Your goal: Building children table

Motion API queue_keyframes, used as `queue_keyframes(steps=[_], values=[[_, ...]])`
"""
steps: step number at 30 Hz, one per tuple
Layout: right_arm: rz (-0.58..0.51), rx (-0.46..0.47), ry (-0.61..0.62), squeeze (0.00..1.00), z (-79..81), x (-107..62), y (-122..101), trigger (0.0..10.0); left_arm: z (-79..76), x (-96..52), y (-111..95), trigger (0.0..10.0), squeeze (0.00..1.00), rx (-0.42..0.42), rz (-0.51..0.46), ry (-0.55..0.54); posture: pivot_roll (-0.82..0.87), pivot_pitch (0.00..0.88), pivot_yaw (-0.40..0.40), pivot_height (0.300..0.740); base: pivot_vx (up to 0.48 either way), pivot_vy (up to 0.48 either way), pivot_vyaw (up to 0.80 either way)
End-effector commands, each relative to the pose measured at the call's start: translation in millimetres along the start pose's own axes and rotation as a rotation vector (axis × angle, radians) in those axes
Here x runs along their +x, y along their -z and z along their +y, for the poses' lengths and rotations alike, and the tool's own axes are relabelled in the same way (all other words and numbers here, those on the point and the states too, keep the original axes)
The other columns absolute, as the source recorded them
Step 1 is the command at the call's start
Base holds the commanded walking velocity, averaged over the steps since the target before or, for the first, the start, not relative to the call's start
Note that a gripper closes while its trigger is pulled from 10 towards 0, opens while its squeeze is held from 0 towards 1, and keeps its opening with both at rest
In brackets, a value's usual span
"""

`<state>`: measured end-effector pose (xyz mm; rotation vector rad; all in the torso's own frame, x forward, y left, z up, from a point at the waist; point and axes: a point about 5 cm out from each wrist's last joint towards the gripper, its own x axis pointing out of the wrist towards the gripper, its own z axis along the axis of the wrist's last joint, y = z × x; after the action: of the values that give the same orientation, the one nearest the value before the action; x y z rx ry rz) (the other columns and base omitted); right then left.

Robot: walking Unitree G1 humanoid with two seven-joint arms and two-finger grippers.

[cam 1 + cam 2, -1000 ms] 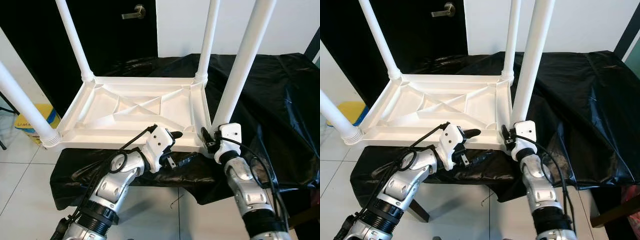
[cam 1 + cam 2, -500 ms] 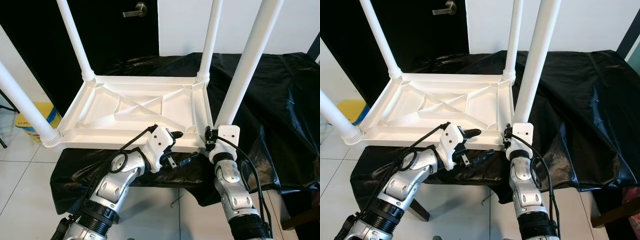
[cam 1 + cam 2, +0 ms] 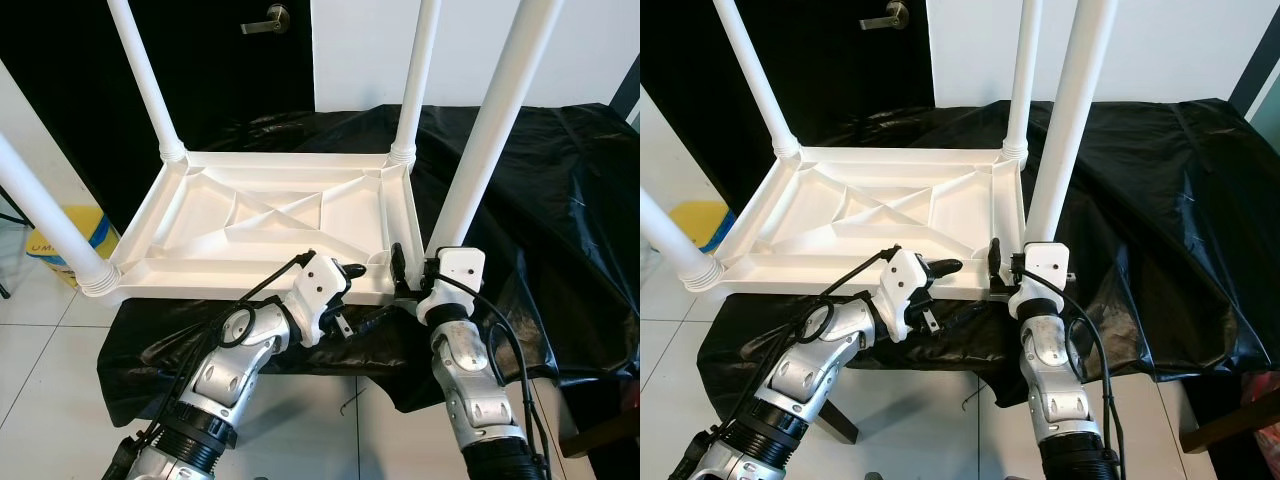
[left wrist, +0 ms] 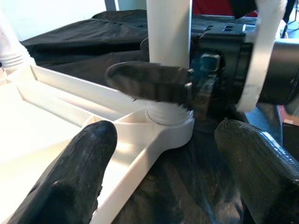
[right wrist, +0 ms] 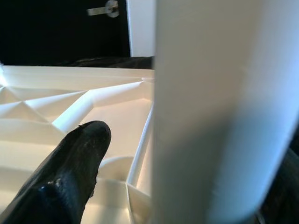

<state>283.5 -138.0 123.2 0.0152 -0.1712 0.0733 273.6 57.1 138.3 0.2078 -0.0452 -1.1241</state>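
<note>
Your right jaws (image 3: 408, 272) are standing spread around the base of the near right leg (image 3: 490, 120), one finger (image 5: 70, 168) over the ribbed inside of the table (image 3: 270, 215) and the other behind the leg. In the right wrist view the white leg is standing very close between the two fingers, but you cannot tell if the pads are touching it.

Your left jaws (image 3: 362, 296) are also spread, hovering at the near rim of the table just beside the same corner. One finger is lying over the rim and the other is hanging lower, in front of the black cloth (image 3: 560, 190). They are holding nothing.

The table is lying upside down on the cloth-covered counter (image 3: 1140, 330), in front of both jaws, with four legs pointing up. A black door (image 3: 200, 60) is standing behind it.
</note>
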Motion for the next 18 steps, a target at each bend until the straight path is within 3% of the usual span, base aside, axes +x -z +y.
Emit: queue_keyframes(steps=[1, 2, 11, 18], values=[[-0.007, 0.016, -0.014, 1.00, -1.9, -2.2, -0.2, 10.0, -2.6, -0.4, 0.6, 10.0, 0.00, 0.011, 0.013, 0.011, -0.12, 0.004, -0.003, 0.740, 0.000, 0.000, 0.00], [0.000, 0.017, -0.058, 0.00, -6.5, -4.1, 1.0, 10.0, -2.6, -1.0, 1.3, 10.0, 0.00, 0.011, 0.016, 0.013, -0.12, 0.006, 0.002, 0.740, 0.000, 0.000, 0.00], [0.052, 0.008, -0.263, 0.00, -25.6, -7.5, 9.2, 10.0, -1.2, -3.9, 2.4, 10.0, 0.00, 0.014, 0.026, 0.020, -0.12, 0.007, 0.006, 0.740, 0.000, 0.000, 0.00], [0.100, -0.043, -0.471, 0.00, -30.9, 13.2, 8.4, 10.0, 0.7, -10.7, 0.9, 10.0, 0.00, 0.027, 0.037, 0.011, -0.09, 0.013, -0.006, 0.740, 0.000, 0.000, 0.00]])
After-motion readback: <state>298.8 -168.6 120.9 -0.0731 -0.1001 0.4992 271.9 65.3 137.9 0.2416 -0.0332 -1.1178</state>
